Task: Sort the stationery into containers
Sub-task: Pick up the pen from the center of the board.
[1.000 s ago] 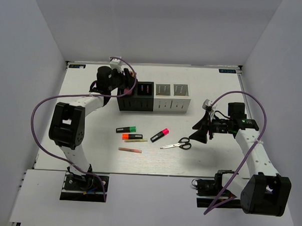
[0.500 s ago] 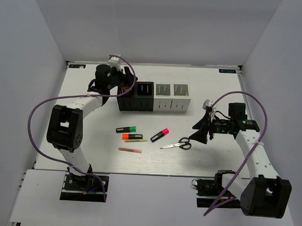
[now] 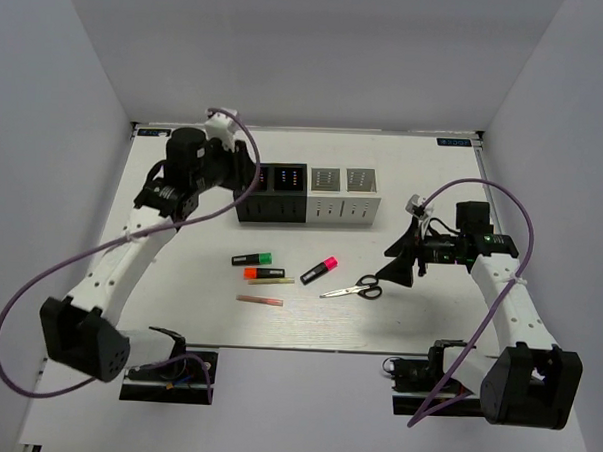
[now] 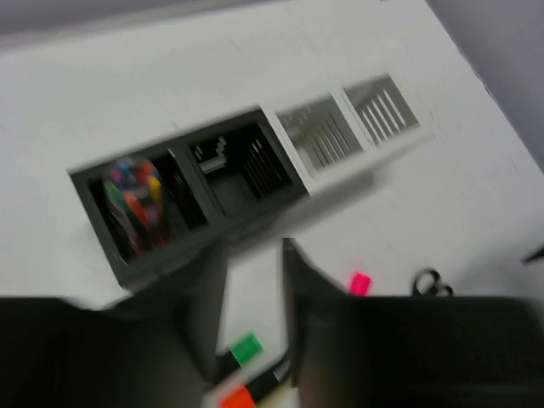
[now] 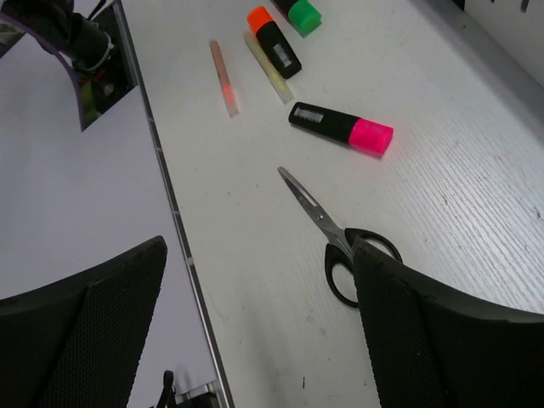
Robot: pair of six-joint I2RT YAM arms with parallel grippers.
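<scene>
Left gripper (image 3: 246, 172): jaws were partly open with nothing between them. It hung over the 9 o'clock end of the containers (image 3: 308, 194). The left wrist view was blurred.
Right gripper (image 3: 400, 262): fingers (image 5: 93, 323) were spread wide and held nothing. Its near finger overlapped the handle of the scissors (image 5: 340, 238) in the wrist view; contact could not be told.
Scissors: lay flat at the gripper's 8 o'clock in the top view, blades closed, tips toward 9 o'clock.
Containers: a joined row of four stood toward 12 o'clock on the table (image 3: 433, 192), two black at 9 o'clock and two light at 3 o'clock. The end black box (image 4: 132, 204) held coloured pieces.
Loose stationery: a green highlighter (image 3: 252, 258), an orange highlighter (image 3: 262, 273) and a pink highlighter (image 3: 320, 270) lay at 6 o'clock of the row. A yellow stick (image 3: 276, 281) lay just beside the orange one, and a pink stick (image 3: 259, 300) nearer the arms.
Surface: white and flat.
Room: plain pale walls (image 3: 309, 56) closed in three sides.
</scene>
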